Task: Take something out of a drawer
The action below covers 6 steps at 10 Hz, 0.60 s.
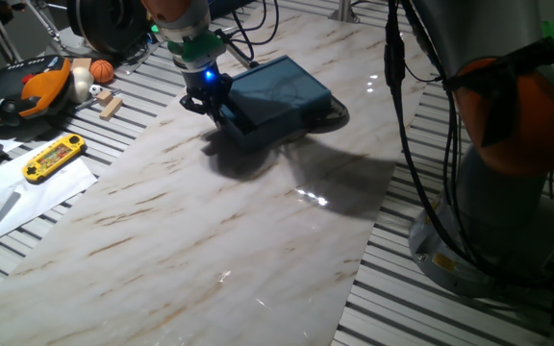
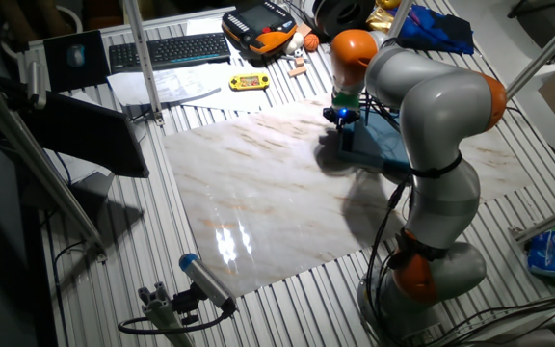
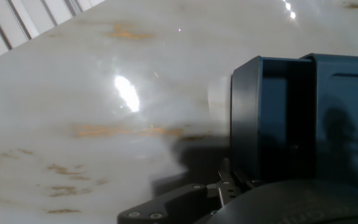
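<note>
Gripper low at front end of dark blue box on marble tabletop. Drawer pulled partway out, interior dark. Packet not visible, possibly in shadow inside drawer. Finger spread hidden: cannot tell whether anything held.

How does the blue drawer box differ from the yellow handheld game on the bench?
The blue box is far larger than the yellow game. The box lies on the marble sheet under the gripper, its drawer slid out; the game lies untouched on paper. Both lie flat.
</note>
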{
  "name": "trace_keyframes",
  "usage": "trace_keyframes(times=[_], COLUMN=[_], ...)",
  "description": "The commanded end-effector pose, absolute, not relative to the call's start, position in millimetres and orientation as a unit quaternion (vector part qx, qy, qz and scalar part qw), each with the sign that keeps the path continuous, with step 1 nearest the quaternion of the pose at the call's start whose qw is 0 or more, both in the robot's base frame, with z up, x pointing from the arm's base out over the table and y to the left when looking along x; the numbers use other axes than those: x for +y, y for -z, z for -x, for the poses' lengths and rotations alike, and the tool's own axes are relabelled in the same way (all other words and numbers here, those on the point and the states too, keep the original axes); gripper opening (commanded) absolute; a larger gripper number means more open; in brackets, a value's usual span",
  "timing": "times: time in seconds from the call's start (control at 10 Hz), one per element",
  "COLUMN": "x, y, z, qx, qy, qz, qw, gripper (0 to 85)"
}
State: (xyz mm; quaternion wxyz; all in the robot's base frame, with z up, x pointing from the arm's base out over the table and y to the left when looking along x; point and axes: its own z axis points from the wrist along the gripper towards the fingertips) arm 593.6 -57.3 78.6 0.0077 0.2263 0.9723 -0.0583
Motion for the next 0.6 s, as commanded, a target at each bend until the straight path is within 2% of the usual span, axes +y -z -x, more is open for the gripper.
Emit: trace_keyframes(times=[0.0,0.5], x=[-56.0,-50.4], y=[-78.4,-78.1], z=[-593.4,-593.2], qx=[0.972,0.975], qy=[0.058,0.056], qz=[-0.226,-0.214], qw=[0.008,0.006], gripper=[0.0,0.0])
